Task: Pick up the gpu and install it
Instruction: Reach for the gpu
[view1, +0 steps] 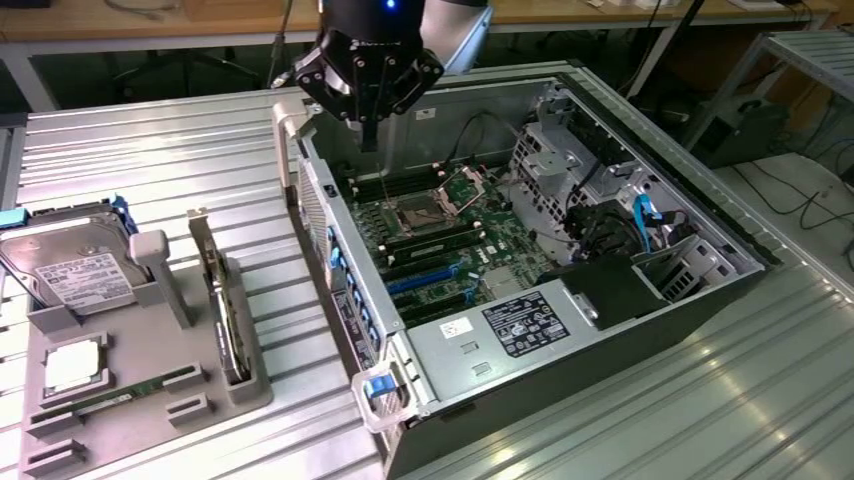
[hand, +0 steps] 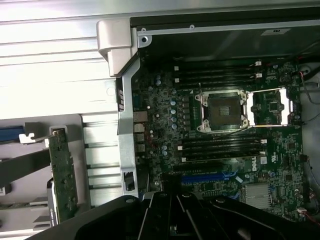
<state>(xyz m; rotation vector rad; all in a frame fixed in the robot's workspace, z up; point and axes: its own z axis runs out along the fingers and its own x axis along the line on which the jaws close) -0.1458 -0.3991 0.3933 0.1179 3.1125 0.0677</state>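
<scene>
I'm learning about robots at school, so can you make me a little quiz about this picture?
1. True or false: the gpu is already inside the computer case.
2. Where does the gpu stand? A) on edge in the grey holder B) on the floor C) on a chair
3. Fill in: the gripper hangs above the case with its fingers ____.
Key: 1 false; 2 A; 3 shut.
</scene>
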